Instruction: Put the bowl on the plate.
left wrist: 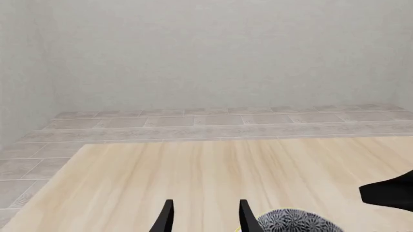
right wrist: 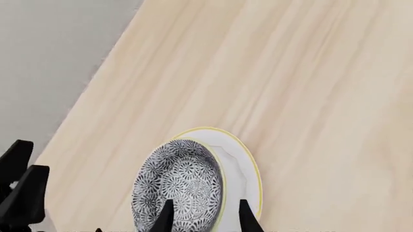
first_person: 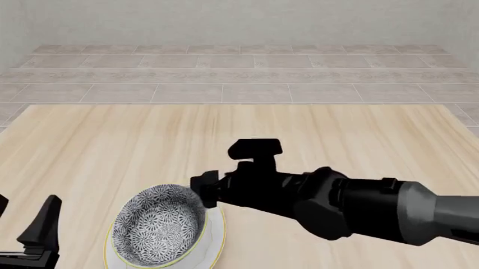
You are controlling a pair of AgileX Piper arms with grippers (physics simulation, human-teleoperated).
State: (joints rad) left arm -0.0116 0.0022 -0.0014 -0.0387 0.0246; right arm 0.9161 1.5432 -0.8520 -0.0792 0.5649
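Pale wooden table [first_person: 314, 126]; only the plate [first_person: 215, 242] rests directly on it.

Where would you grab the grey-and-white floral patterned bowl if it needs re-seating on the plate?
Grip the rim of the grey-and-white floral patterned bowl on its right side, one finger inside the wall and one outside, coming from above. It is deep and open-topped, and that edge lies nearest the right claw, whose fingers appear to straddle it. The bowl sits left of centre on the white yellow-rimmed plate, so the plate's well is exposed there.

bare simulated room, tiled floor [first_person: 239, 78], wooden table [first_person: 150, 145]
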